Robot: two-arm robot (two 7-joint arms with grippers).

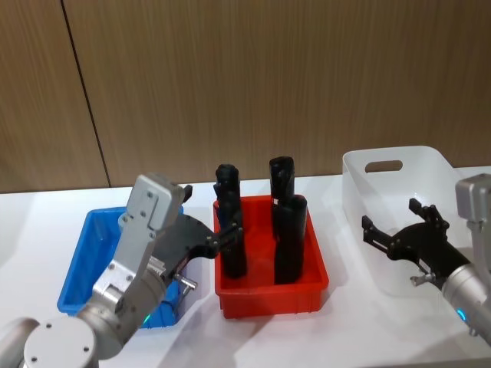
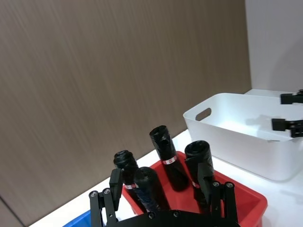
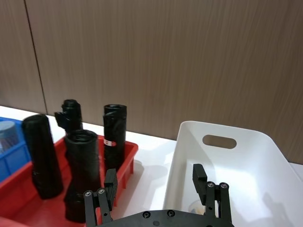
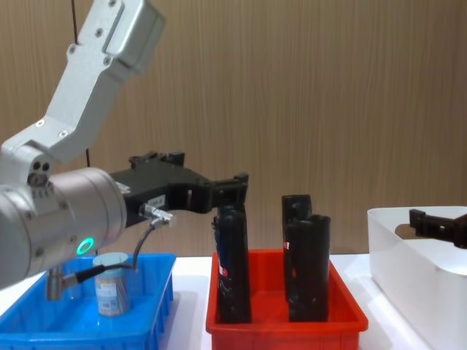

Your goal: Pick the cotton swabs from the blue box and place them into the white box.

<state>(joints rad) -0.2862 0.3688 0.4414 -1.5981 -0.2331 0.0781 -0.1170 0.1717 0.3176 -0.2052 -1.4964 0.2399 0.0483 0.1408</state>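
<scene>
- Our left gripper is spread wide with nothing between its fingers; in the left wrist view both fingers stand well apart
- In the chest view it reaches out level towards our right, high above the table, with its tips over the near-left edge of the red bin, just beside one of the black tubes
- One tub of cotton swabs stands upright in the blue box, lid up, so its long axis is vertical
- The relation that matters: the tub lies below the left gripper and back towards our left, under the forearm and not under the fingertips
- We judge the next move must draw the left gripper back from the red bin, turn it to point downward and lower it over the lid, fingers on either side of the round wall
- The left arm is plainly the nearer; the right would have to cross the red bin and its tall tubes to get there
- Our right gripper is also wide and empty, hanging over the near side of the white box, well apart from the blue box
- A risk we see: pulling back low could brush the black tube beside the fingertips, so rising first seems wiser
- From the head view our own left arm hides most of the blue box's inside, so we cannot tell whether more tubs stand there
- The carry, once the tub is held, runs rightward over the red bin to the white box
</scene>
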